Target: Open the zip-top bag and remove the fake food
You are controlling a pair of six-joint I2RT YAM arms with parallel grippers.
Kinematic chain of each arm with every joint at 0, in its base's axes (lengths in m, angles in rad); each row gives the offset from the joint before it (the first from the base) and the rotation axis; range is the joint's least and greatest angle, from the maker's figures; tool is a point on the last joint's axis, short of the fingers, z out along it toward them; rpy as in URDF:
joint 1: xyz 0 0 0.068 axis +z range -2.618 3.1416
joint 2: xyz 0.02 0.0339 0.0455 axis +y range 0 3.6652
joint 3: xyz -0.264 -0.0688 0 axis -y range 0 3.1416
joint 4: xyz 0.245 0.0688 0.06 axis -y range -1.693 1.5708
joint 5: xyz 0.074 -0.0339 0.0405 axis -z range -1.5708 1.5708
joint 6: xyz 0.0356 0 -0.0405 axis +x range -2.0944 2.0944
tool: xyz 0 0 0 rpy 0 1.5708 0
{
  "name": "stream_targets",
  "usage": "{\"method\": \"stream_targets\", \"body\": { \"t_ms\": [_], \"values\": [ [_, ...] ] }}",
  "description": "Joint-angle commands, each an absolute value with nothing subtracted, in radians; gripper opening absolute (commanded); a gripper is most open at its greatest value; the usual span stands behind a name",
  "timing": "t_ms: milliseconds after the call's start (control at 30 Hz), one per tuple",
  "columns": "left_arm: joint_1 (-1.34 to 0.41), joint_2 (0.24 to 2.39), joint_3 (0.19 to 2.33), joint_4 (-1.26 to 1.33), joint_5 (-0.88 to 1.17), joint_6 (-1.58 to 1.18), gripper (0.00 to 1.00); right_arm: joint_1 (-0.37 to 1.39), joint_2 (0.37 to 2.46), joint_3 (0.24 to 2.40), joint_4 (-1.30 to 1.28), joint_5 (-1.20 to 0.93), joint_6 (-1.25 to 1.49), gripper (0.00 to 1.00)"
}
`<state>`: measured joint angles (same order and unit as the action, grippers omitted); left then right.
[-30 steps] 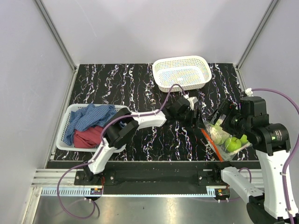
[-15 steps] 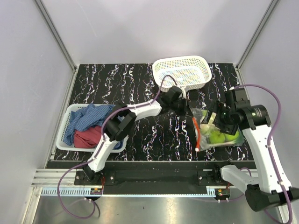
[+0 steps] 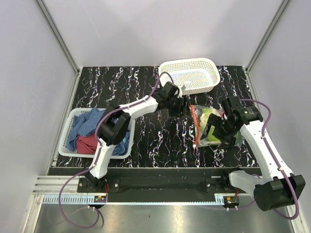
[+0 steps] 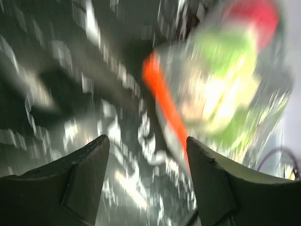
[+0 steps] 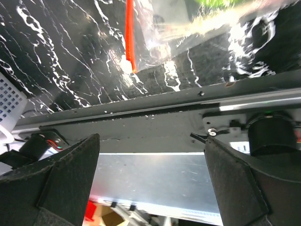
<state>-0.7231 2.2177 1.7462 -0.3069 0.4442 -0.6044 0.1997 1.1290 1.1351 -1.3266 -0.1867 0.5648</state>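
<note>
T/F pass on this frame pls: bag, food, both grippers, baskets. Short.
1. The fake food is inside the zip-top bag. True.
2. The far white basket holds the food. False: no food shows in it; the green pieces are in the bag.
3. The left gripper is shut on the zip strip. False: its fingers are apart with nothing between them, and the strip lies ahead of them.
4. The right gripper is open. True.
5. The blue cloth and red cloth lie in the left basket. True.
</note>
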Motion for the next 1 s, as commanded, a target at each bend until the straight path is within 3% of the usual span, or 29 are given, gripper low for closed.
{"method": "stream_targets", "body": {
  "t_ms": [0, 200, 500, 700, 967],
  "values": [
    [-0.755, 2.027, 1.628, -0.360, 0.512, -0.577, 0.68, 0.193, 1.040, 1.036, -1.259, -0.256, 0.690, 1.00],
    [-0.821, 1.904, 1.433, -0.313, 0.584, -0.699, 0.55, 0.192, 0.889, 0.830, -1.038, -0.329, 0.960, 1.00],
    [-0.850, 1.692, 1.201, -0.181, 0.563, -0.798, 0.55, 0.193, 0.528, 0.502, -0.760, -0.253, 1.208, 0.88],
    [-0.871, 1.579, 1.072, -0.118, 0.595, -0.856, 0.56, 0.193, 0.499, 0.394, -0.678, -0.239, 1.258, 0.80],
    [-0.894, 1.552, 1.061, -0.078, 0.598, -0.881, 0.57, 0.193, 0.546, 0.359, -0.632, -0.198, 1.302, 0.74]
  ]
}}
